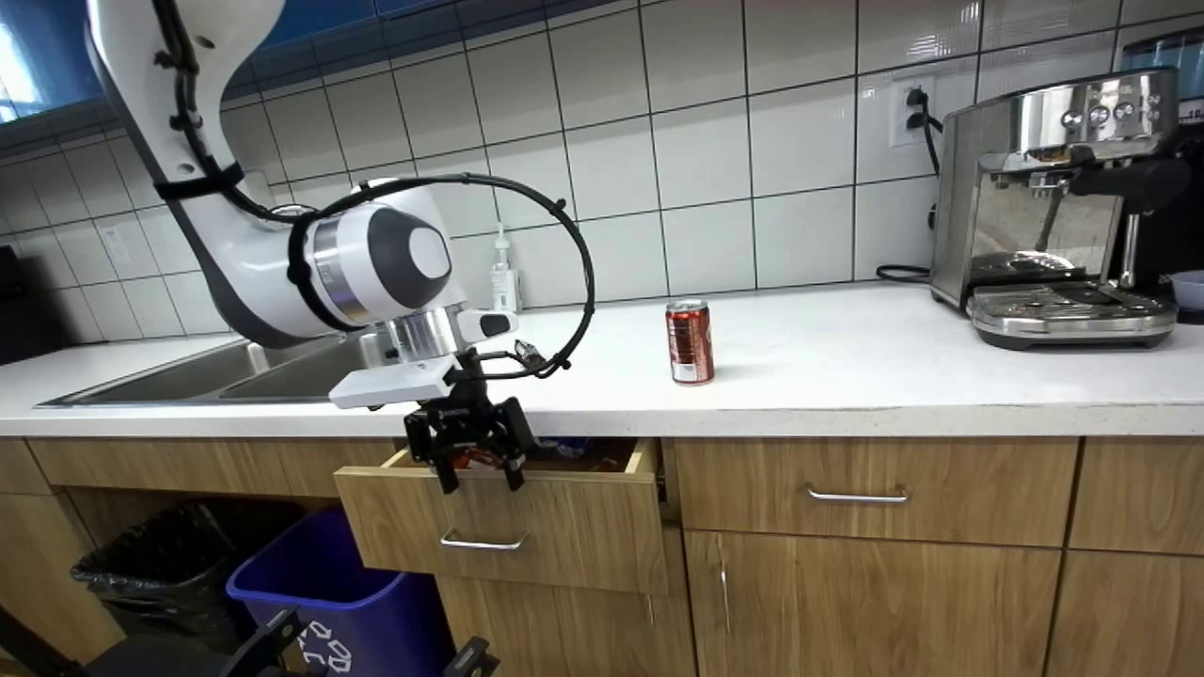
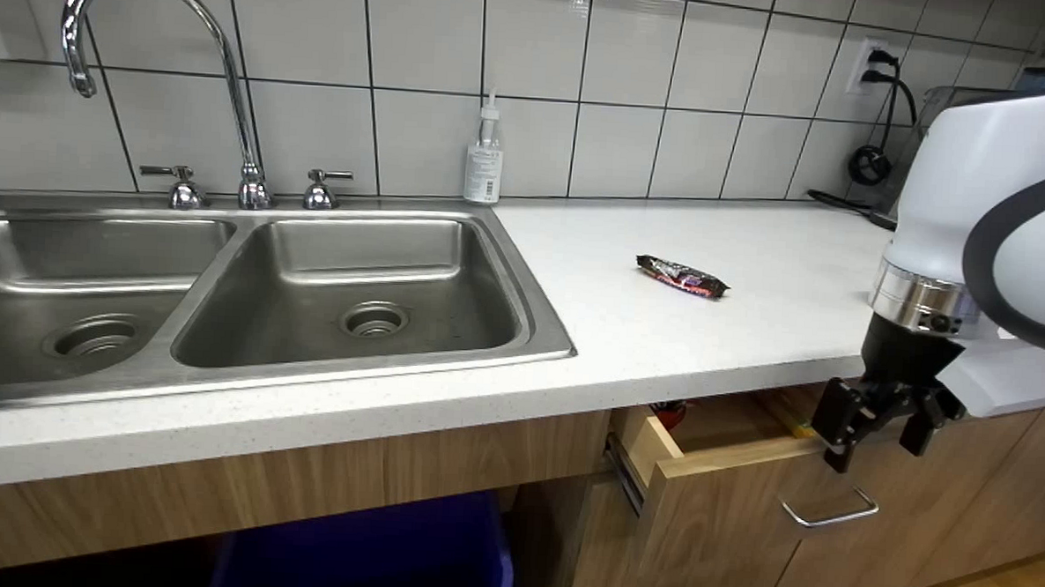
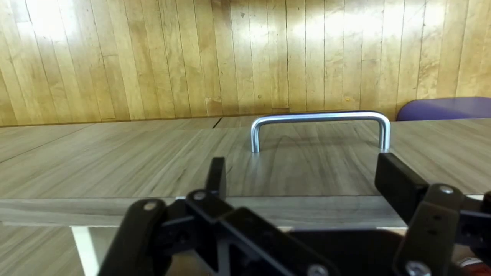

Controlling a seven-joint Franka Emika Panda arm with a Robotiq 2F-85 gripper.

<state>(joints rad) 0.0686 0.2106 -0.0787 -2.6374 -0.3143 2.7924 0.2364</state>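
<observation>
Black hand, fingers apart, at the front edge of a pulled-out drawer, metal handle below, white bench with inset double sink, tiled wall behind, bench edge near, wooden floor beneath.

Countertop: white | espresso machine, near wall | red soda can, upright | dark-wrapped snack packet, flat | pump bottle, upright beside rear corner of inset 2-bowl sink | pulled-out drawer below: red item, blue item inside, partly hidden
</observation>
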